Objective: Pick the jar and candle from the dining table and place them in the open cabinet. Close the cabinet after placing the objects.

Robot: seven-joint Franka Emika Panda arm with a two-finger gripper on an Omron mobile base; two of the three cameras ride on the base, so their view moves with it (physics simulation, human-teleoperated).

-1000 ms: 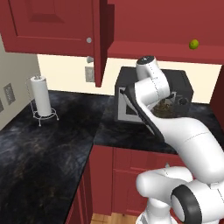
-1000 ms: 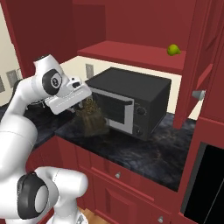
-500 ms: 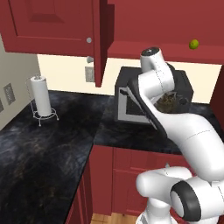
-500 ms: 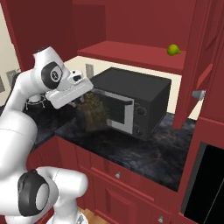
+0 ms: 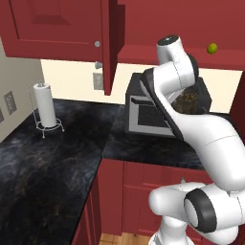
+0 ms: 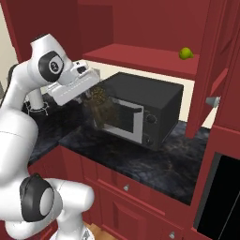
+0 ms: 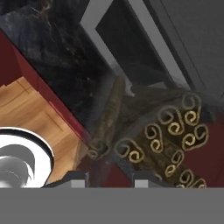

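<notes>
Jar carried in the air

The claw pinches the jar, which hangs just below it, in front of the microwave and under the cabinet shelf.

no words, brands, numbers or signs can be read here. the microwave has a control strip with two round dials beside its door, but it looks bare of print, though the rendering may be too coarse to show small marks. the jar carries no label; in the hand view the curls on it are the rolled ends of the sticks inside, not lettering. the wall outlets and the cabinet doors are plain.
</notes>
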